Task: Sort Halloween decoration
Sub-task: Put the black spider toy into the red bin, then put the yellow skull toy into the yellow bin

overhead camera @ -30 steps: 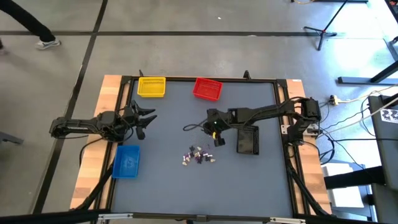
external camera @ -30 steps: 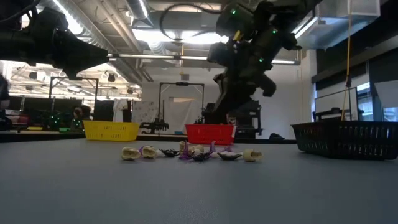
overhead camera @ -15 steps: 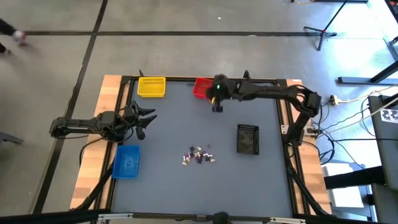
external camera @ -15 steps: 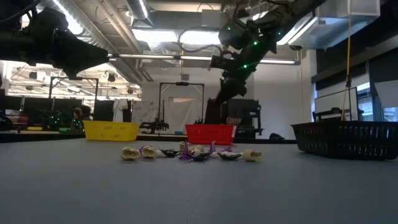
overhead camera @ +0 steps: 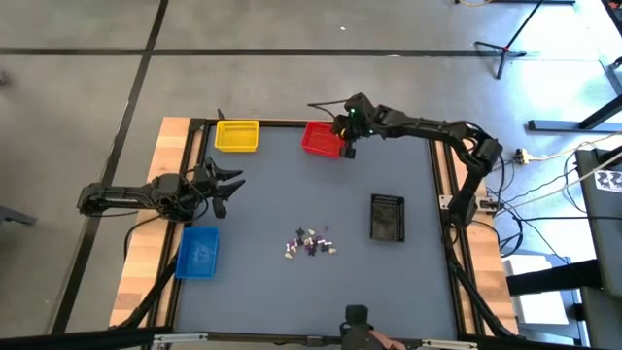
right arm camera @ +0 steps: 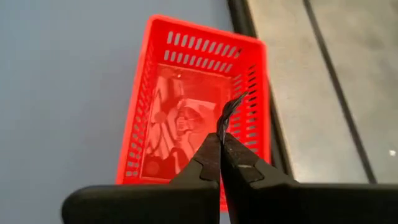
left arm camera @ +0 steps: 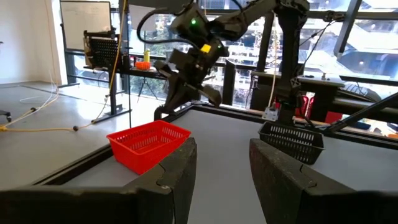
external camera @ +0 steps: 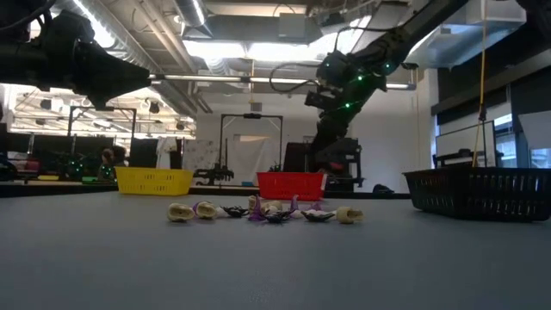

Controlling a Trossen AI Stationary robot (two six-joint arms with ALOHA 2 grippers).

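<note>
The right gripper (right arm camera: 221, 144) hangs over the red bin (right arm camera: 198, 99) at the far edge of the table, its fingers pressed together on a thin dark trinket (right arm camera: 227, 113). The trinket's long axis runs on from the fingertips, and its curled free end points away from the gripper, above the bin's floor. The other trinkets (overhead camera: 311, 242) lie in a small cluster in the middle of the grey table (overhead camera: 262, 282), spread in a row across it; they are too small to tell how each one points. The left gripper (overhead camera: 225, 189) waits at the left side, fingers spread apart, holding nothing. Yellow bin (overhead camera: 236, 135), blue bin (overhead camera: 198, 252) and black bin (overhead camera: 387, 217) stand on the table. Beyond it is a workshop hall with ceiling lights (external camera: 194, 17).
</note>
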